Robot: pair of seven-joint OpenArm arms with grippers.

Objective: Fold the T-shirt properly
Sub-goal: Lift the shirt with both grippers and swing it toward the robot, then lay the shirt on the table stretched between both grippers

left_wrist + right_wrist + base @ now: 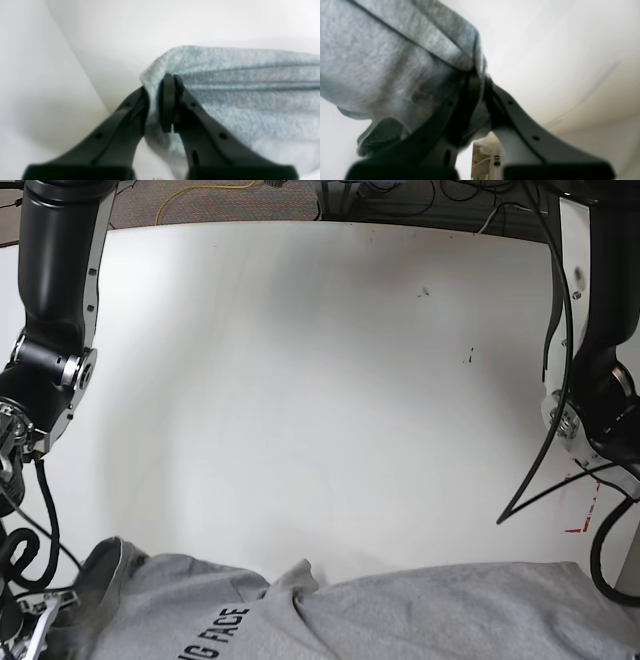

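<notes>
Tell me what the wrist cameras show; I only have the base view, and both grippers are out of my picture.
Observer: The left gripper is shut on a corner of the T-shirt; grey cloth wraps over the black pads.
Operator: Report the right side.
Observer: The right gripper is also shut on the T-shirt, pinching a folded, hemmed edge.
Operator: Describe how the cloth sits between them.
Observer: In the left wrist view the fabric runs away from the grip in long straight creases, which suggests it is pulled fairly taut.
Operator: Say whether the shirt is off the table.
Observer: At the right grip it looks lifted; cloth hangs below the fingers with the room visible underneath.
</notes>
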